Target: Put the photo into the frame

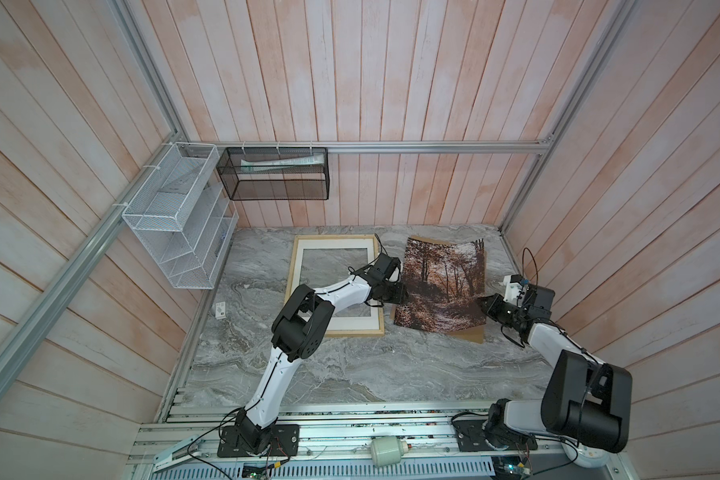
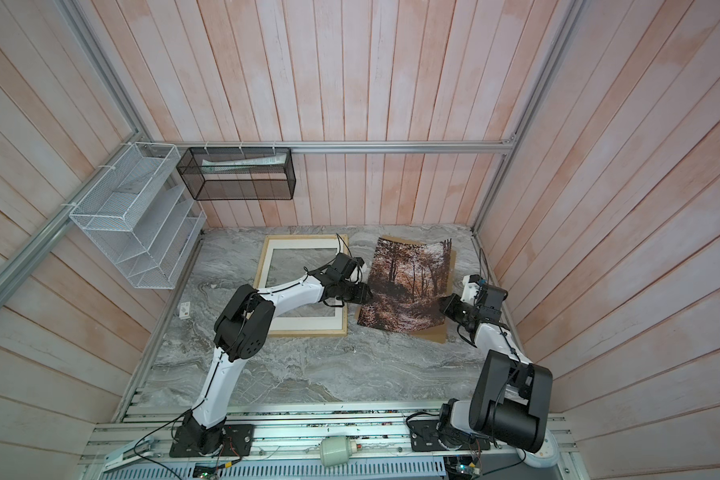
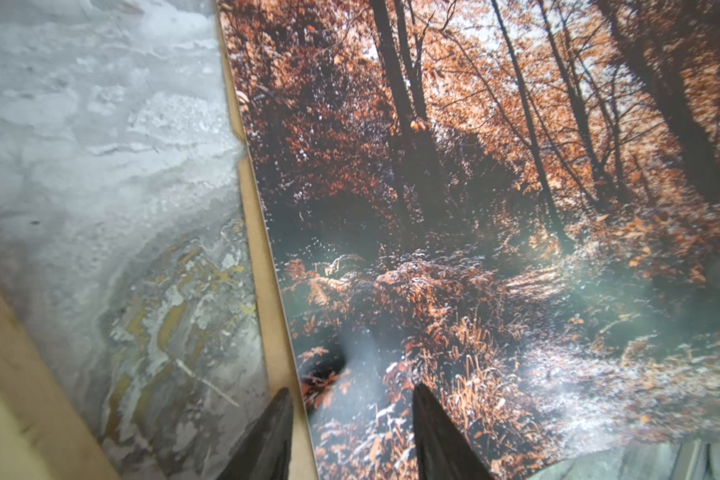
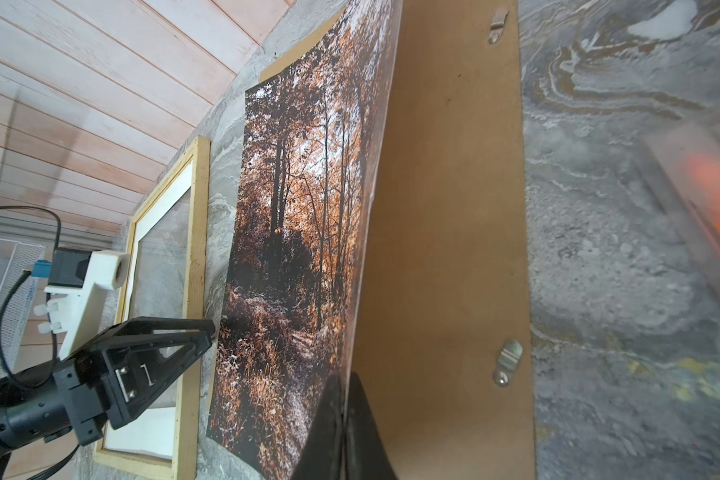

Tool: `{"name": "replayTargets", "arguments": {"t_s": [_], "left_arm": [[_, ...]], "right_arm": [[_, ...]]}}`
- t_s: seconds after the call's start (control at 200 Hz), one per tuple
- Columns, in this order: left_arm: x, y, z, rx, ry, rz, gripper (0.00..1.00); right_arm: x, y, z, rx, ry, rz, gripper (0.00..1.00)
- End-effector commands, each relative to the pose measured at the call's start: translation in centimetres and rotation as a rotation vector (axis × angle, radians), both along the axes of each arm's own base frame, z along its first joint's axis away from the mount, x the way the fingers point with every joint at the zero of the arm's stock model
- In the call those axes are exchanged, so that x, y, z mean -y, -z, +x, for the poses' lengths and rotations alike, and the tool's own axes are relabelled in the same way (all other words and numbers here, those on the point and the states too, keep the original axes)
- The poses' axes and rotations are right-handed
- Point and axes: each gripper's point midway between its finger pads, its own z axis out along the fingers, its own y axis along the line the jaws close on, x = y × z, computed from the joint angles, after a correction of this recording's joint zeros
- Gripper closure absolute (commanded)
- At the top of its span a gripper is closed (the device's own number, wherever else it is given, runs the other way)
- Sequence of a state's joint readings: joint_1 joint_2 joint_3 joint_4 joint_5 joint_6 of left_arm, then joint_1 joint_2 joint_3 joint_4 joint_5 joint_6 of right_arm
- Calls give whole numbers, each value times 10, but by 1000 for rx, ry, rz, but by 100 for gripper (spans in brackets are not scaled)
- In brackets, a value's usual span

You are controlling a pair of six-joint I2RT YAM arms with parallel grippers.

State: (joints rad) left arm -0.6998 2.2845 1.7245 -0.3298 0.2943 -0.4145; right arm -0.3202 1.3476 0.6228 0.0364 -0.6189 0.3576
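The photo [image 1: 441,286] [image 2: 408,286], an autumn forest print, lies over the brown fibreboard back [image 1: 470,332] right of the frame [image 1: 294,266] [image 2: 300,237]. My right gripper [image 1: 481,301] [image 4: 344,376] is shut on the photo's right edge, which is lifted off the back [image 4: 445,208] so the sheet [image 4: 300,232] bows. My left gripper [image 1: 404,293] [image 3: 352,388] stands open at the photo's left edge [image 3: 474,208], with one finger over the print and the other over the back's strip [image 3: 262,266]. The pale-wood frame [image 4: 196,232] lies flat with a white mat inside.
A white wire rack [image 1: 175,216] hangs on the left wall and a black mesh basket [image 1: 275,174] on the back wall. A small white tag [image 1: 220,309] lies on the marble table left of the frame. A white cylinder [image 1: 387,451] rests on the front rail.
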Motion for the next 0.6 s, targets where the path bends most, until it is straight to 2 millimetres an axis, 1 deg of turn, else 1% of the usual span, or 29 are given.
{"name": "replayTargets", "arguments": {"t_s": [0.0, 0.15, 0.24, 0.45, 0.595], "left_arm": [[6, -45, 10, 98, 7, -36, 51], [7, -59, 12, 123, 5, -50, 51], [7, -74, 15, 153, 0, -59, 50], [13, -121, 24, 236, -5, -117, 47], [19, -152, 29, 289, -19, -161, 46]], "right_arm": [[-2, -16, 4, 30, -14, -52, 94], [-8, -33, 7, 62, -29, -89, 95], [-16, -46, 8, 87, -52, -115, 95], [-43, -75, 11, 138, -112, -189, 95], [-63, -89, 12, 164, -148, -237, 95]]}}
